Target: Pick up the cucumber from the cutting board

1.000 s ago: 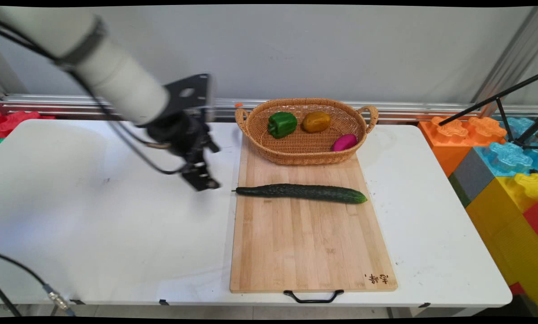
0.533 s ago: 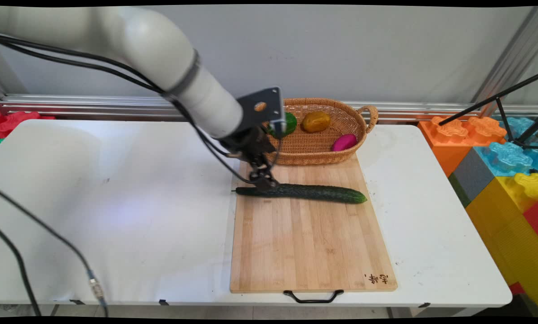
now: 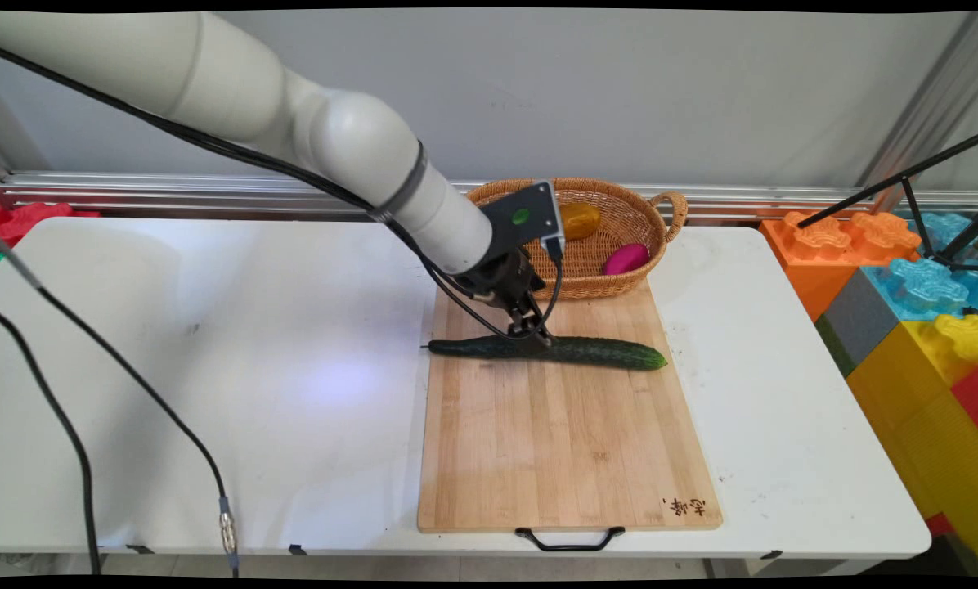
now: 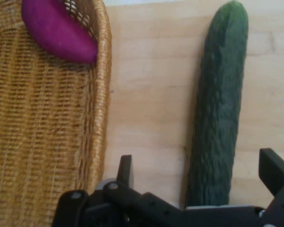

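Observation:
A long dark green cucumber (image 3: pixel 595 352) lies crosswise on the wooden cutting board (image 3: pixel 554 442). My gripper (image 3: pixel 538 334) stands right over its left-middle part, open. In the hand view the cucumber (image 4: pixel 222 94) runs up between the two fingers (image 4: pixel 125 169), which straddle it with gaps on both sides. Just behind on the board stands a wicker basket (image 3: pixel 591 282) holding a purple vegetable (image 3: pixel 626 258) and a yellow pepper (image 3: pixel 580 219). The hand's bracket hides the basket's left part. The hand view also shows the basket (image 4: pixel 38 142) and the purple vegetable (image 4: pixel 57 30).
Big coloured foam blocks (image 3: pixel 906 303) stand off the table's right end under a black tripod leg (image 3: pixel 898 178). Red blocks (image 3: pixel 23 221) sit at far left. Black cables (image 3: pixel 129 376) hang over the table's left half. The board's black handle (image 3: pixel 569 540) is at the front edge.
The arm has swung right from the bare table left of the board, along the cucumber's stem end to its left-middle part, and now covers the basket's left side.

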Motion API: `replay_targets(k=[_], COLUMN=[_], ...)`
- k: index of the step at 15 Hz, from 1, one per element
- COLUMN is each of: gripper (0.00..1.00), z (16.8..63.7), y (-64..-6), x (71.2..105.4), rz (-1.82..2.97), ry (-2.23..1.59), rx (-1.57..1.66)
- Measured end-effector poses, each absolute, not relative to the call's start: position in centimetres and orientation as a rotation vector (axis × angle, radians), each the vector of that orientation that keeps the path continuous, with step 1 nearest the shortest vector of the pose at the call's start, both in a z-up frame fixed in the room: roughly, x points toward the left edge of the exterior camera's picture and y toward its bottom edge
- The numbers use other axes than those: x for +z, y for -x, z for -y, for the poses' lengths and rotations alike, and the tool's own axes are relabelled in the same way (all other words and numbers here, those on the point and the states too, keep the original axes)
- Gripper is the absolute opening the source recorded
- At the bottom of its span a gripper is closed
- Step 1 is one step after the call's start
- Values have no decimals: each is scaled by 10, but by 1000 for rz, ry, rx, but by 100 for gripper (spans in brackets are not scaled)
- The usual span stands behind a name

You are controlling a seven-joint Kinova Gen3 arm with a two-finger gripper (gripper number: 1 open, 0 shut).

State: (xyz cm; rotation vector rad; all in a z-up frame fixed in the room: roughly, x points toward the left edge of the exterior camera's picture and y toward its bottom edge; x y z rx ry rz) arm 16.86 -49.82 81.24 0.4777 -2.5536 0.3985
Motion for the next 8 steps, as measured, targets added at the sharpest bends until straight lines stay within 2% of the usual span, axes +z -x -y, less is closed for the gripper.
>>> replay_targets(k=[8], gripper=[100], z=[522], y=[-168], x=[760], rz=[2468], ry=[-456], rx=[296])
